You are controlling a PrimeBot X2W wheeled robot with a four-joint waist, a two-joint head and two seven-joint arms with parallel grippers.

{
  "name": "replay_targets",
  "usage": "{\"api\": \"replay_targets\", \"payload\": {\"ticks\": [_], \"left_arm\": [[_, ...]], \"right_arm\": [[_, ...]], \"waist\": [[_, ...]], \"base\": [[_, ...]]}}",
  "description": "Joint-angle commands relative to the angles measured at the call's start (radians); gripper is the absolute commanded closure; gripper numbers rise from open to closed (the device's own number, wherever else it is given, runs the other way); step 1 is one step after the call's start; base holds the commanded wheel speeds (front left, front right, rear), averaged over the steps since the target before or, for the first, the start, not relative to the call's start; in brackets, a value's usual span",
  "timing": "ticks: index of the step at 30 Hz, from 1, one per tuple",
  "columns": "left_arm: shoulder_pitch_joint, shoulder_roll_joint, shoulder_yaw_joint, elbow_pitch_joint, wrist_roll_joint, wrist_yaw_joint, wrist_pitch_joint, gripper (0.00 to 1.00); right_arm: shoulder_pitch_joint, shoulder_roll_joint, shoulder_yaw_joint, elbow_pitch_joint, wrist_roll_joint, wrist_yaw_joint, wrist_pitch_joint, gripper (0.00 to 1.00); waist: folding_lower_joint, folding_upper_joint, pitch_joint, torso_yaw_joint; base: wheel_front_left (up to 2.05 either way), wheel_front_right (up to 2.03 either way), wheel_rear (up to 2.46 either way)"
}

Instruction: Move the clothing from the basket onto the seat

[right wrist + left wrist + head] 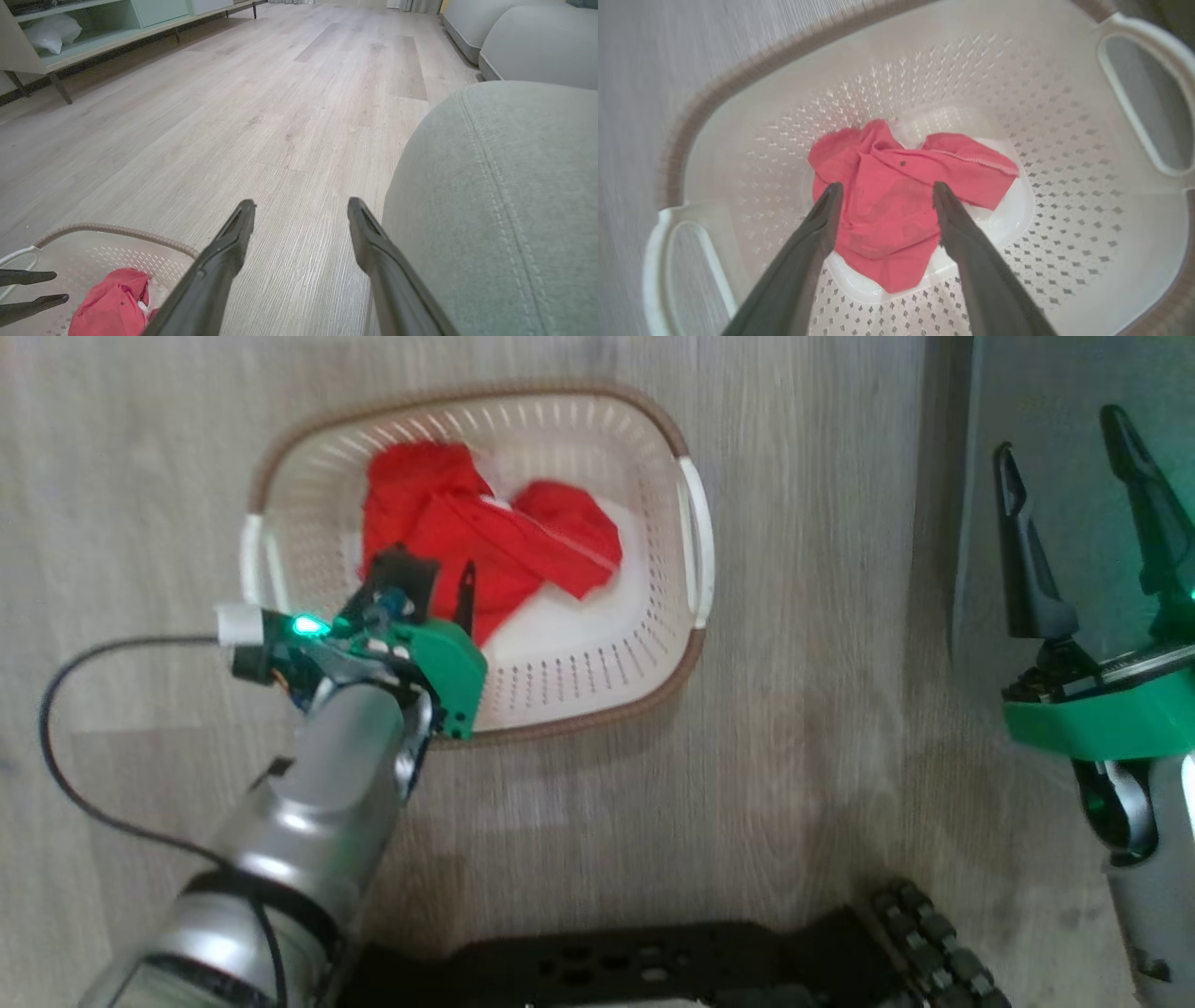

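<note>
Pale wood floor [794, 756], cream perforated basket [646, 616], crumpled red clothing [485, 537] inside.

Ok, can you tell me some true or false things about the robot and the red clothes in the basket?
1. The red clothing lies inside the basket. True.
2. The left jaws are shut on the clothing. False: they stand open over it, gripping nothing.
3. The basket stands on a table. False: it stands on the wooden floor.
4. The right jaws are open and empty. True.
5. The seat is grey-green. True.
</note>
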Motion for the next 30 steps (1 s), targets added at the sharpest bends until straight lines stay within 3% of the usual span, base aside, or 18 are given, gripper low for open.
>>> {"api": "replay_targets", "payload": {"ticks": [1,5,12,20,30], "left_arm": [[-0.009,0.014,0.008,0.010,-0.011,-0.002,-0.005,0.00],[-0.099,0.014,-0.043,0.127,-0.018,-0.004,0.005,0.00],[-0.248,0.016,-0.114,0.247,0.018,0.046,0.094,0.00],[-0.305,0.079,-0.152,0.276,0.050,0.084,0.245,0.00],[-0.317,0.130,-0.190,0.279,0.063,0.065,0.410,0.00]], "right_arm": [[0.023,-0.016,0.015,-0.035,-0.001,0.000,-0.006,0.00],[0.007,-0.007,0.015,-0.053,0.007,0.000,-0.006,0.00],[-0.008,-0.001,0.047,-0.076,-0.007,0.000,-0.006,0.00],[-0.004,0.048,0.075,-0.093,0.001,0.000,-0.006,0.00],[0.024,0.060,0.084,-0.109,0.005,0.000,-0.006,0.00]], "waist": [[-0.0004,0.0001,0.064,-0.035],[-0.0004,0.0001,0.118,-0.065],[-0.0004,0.0001,0.212,-0.114],[-0.0004,0.0001,0.247,-0.175],[-0.0004,0.0001,0.259,-0.207]], "base": [[0.00,0.00,0.00],[0.00,0.00,0.00],[0.00,0.00,0.00],[0.00,0.00,0.00],[0.00,0.00,0.00]]}}
